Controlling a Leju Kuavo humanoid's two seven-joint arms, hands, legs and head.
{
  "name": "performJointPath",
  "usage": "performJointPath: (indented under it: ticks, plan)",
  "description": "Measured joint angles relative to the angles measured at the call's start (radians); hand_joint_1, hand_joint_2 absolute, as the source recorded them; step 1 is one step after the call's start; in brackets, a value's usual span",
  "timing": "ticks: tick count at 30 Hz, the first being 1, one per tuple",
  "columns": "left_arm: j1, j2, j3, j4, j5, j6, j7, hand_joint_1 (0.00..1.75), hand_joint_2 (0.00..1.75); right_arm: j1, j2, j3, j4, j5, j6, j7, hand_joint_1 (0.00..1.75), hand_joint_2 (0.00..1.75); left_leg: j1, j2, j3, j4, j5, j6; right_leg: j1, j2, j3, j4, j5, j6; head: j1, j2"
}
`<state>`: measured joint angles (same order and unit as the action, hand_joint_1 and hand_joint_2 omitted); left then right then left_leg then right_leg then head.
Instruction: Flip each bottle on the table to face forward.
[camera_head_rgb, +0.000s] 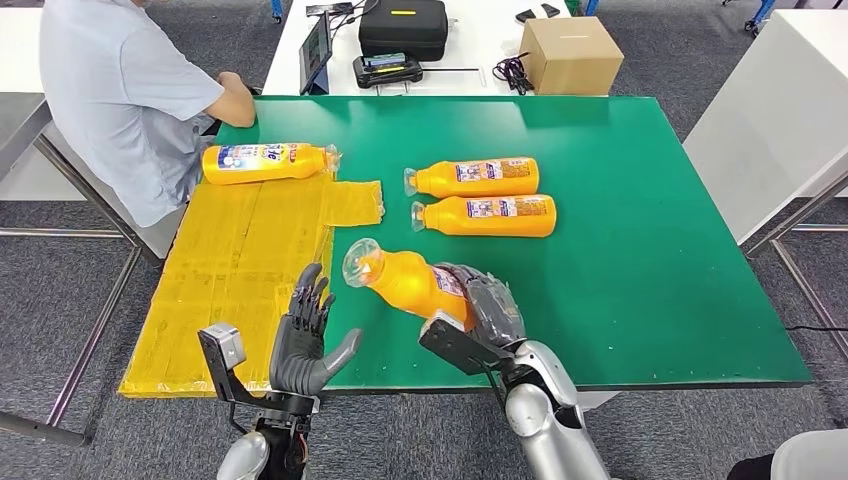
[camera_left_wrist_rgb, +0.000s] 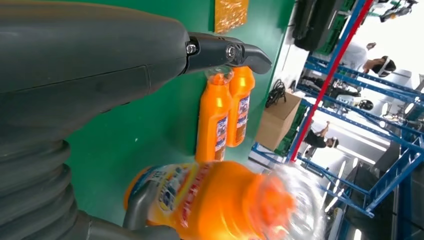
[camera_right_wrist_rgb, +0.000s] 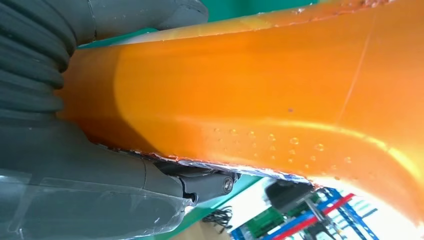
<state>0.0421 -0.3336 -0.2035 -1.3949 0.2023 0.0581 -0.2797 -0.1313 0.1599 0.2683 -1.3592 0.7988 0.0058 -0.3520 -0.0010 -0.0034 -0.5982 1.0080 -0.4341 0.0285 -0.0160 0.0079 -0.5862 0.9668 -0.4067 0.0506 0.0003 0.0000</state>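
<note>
Right hand (camera_head_rgb: 480, 300) wraps fingers round lifted bottle (camera_head_rgb: 400, 280), mid-flip; left hand (camera_head_rgb: 305, 335) spread, empty; next: pass it to left hand.

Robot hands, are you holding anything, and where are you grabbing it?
The right hand holds an orange bottle by its lower body, cap end free. The left hand is open, holding nothing.
</note>
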Motion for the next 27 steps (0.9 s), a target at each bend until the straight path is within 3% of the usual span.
performJointPath:
  ticks: [8,27]
  plan:
    - [-0.016,-0.002,-0.003,0.029,0.021,-0.026,-0.011,0.00,1.75,0.002,0.035,0.041,0.004,-0.011,0.000,-0.012,1.75,1.75,0.001,0.000,-0.001,0.000,0.000,0.000,0.001,0.000,-0.001,0.000,0.000,0.000,0.000,0.000]
    - [-0.069,-0.002,-0.029,0.109,0.023,-0.065,-0.013,0.00,1.75,-0.043,0.092,0.117,0.172,0.035,-0.037,-0.021,1.75,1.75,0.001,0.000,-0.002,0.000,0.000,0.000,0.001,0.000,-0.002,0.000,0.000,0.000,0.000,0.000]
